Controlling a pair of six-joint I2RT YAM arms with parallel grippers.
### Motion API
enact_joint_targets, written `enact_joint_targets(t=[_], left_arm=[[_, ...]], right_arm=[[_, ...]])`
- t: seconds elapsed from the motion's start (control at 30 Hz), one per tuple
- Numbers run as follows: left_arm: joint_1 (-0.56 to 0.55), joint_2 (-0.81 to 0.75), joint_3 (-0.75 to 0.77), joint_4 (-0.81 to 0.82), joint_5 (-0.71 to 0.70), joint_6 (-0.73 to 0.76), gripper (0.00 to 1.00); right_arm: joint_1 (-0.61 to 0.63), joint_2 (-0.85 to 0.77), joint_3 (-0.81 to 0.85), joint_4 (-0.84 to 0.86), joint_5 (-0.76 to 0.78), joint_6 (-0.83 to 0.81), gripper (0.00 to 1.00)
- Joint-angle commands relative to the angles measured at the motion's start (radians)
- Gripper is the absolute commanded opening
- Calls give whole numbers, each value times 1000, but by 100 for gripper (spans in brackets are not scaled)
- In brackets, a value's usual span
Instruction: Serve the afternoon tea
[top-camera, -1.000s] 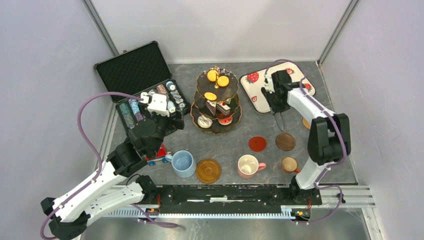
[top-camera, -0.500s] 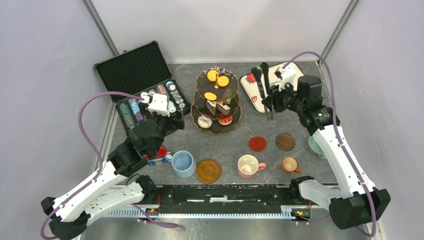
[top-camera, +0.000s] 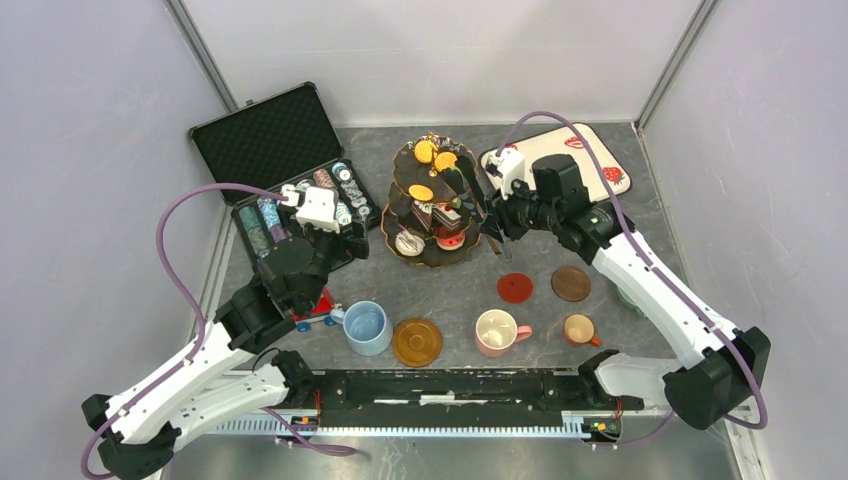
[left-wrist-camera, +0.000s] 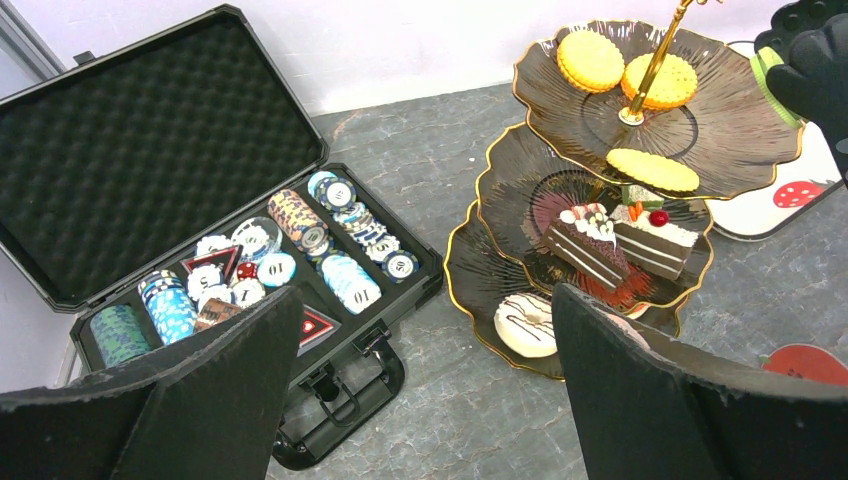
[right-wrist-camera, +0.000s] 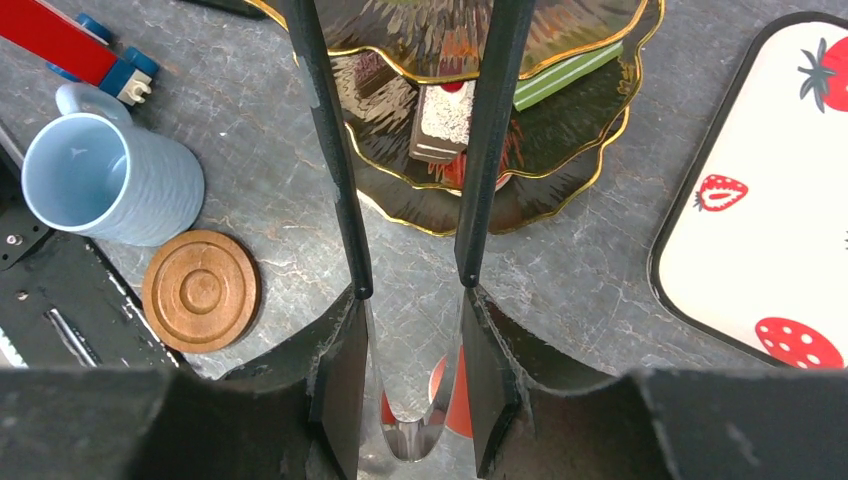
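Swung left off the strawberry tray (right-wrist-camera: 760, 180), your right gripper (right-wrist-camera: 415, 390), clenched on black tongs (right-wrist-camera: 335, 180), reached the three-tier stand (left-wrist-camera: 745, 125) at mid-table, bearing three macarons (left-wrist-camera: 590, 60) and two cake slices (left-wrist-camera: 585, 245). Three mugs (top-camera: 366, 327) and three coasters (top-camera: 417, 341) stood nearer. Your left gripper (left-wrist-camera: 425, 300) hung released.

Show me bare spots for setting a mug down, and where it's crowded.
Bare: the grey mat between the stand, blue mug and red coaster; also the strawberry tray's right end. Crowded: the front row from the blue mug to the small brown mug, and around the poker case.
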Motion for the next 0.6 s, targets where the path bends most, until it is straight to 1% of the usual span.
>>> enact_joint_targets(t=[0.0, 0.2, 0.4, 0.57], left_arm=[[9, -4, 12, 21, -16, -9, 100], [9, 4, 12, 21, -10, -10, 100], [14, 5, 13, 22, -10, -10, 100], [15, 6, 13, 22, -10, -10, 100]], right_arm=[[18, 4, 61, 7, 57, -25, 30], [35, 20, 68, 0, 97, -36, 44], [54, 41, 89, 4, 112, -36, 47], [58, 41, 94, 7, 134, -39, 53]])
